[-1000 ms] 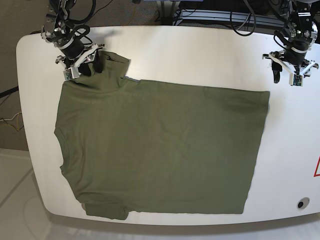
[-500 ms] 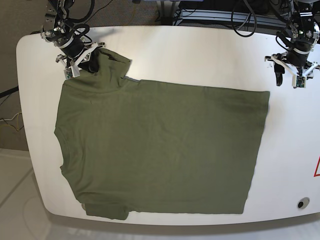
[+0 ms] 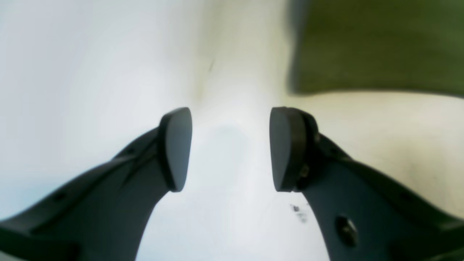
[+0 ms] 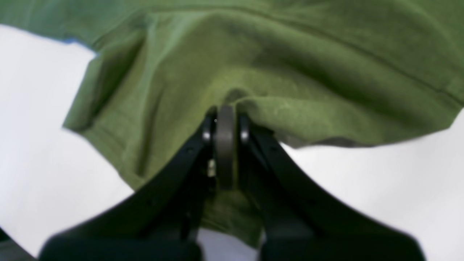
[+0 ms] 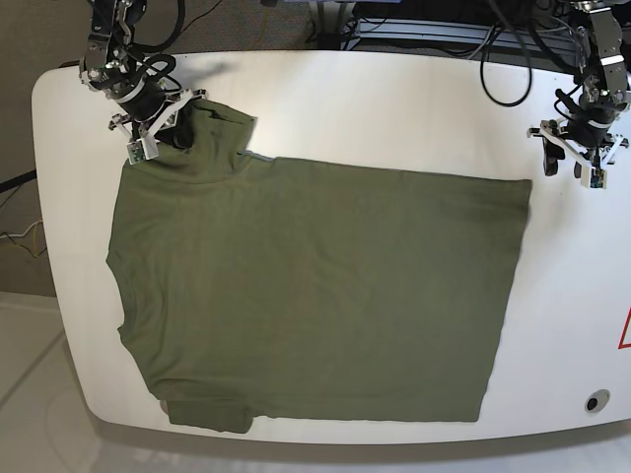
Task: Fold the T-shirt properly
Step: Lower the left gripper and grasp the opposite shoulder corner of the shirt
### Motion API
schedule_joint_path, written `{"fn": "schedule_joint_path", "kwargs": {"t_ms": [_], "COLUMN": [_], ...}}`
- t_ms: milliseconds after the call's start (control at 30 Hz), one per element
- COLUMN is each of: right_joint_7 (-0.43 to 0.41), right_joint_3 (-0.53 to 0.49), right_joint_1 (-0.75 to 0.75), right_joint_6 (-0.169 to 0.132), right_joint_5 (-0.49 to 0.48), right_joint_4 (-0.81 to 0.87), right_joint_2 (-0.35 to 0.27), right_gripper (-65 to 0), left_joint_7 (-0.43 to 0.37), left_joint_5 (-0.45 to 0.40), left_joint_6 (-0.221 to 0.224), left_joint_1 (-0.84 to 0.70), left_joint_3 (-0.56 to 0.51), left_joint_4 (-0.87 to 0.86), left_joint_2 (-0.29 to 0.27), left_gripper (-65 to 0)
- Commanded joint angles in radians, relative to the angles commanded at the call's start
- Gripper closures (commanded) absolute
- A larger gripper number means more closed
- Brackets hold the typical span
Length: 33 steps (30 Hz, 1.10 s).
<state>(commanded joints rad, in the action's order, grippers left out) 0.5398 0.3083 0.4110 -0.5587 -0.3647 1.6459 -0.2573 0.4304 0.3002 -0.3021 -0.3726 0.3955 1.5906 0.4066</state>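
The olive-green T-shirt (image 5: 315,296) lies spread flat on the white table (image 5: 394,108), sleeves toward the left and hem toward the right. My right gripper (image 5: 161,126) is at the far-left sleeve and is shut on a bunched fold of the T-shirt (image 4: 275,72). In the right wrist view the right gripper (image 4: 225,116) has its fingers pressed together with cloth around the tips. My left gripper (image 5: 572,160) hovers over bare table just right of the shirt's far-right corner. In the left wrist view the left gripper (image 3: 230,148) is open and holds nothing, with the T-shirt's corner (image 3: 377,47) beyond it.
Cables and equipment (image 5: 434,30) run along the table's far edge. A small round hole (image 5: 594,402) sits near the front right corner, and a red mark (image 5: 625,330) at the right edge. The shirt's near sleeve (image 5: 207,414) reaches almost to the front edge.
My right gripper has shut on the far sleeve. My left gripper has moved slightly to the right and toward the front, still beside the shirt's corner.
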Motion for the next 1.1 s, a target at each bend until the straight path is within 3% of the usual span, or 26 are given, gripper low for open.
{"fn": "schedule_joint_path", "kwargs": {"t_ms": [400, 800, 1100], "right_joint_7": [0.005, -0.005, -0.005], "right_joint_3": [0.008, 0.009, 0.009], "right_joint_1": [0.003, -0.003, -0.002], "right_joint_6": [0.000, 0.002, 0.002], "right_joint_5": [-0.009, -0.009, -0.008], "right_joint_4": [0.007, 0.005, 0.004], "right_joint_2": [0.000, -0.001, 0.001], "right_gripper": [0.0, 0.0, 0.0], "left_joint_7": [-0.004, 0.074, 0.106], "left_joint_5": [-0.003, 0.096, 0.151], "left_joint_6": [0.008, 0.033, 0.024], "left_joint_1": [0.061, 0.138, 0.182], "left_joint_3": [-0.012, -0.020, -0.008], "left_joint_4": [-0.041, -0.058, -0.085], "left_joint_2": [0.013, -0.007, -0.028], "left_gripper": [-31.9, -37.1, -36.8]}}
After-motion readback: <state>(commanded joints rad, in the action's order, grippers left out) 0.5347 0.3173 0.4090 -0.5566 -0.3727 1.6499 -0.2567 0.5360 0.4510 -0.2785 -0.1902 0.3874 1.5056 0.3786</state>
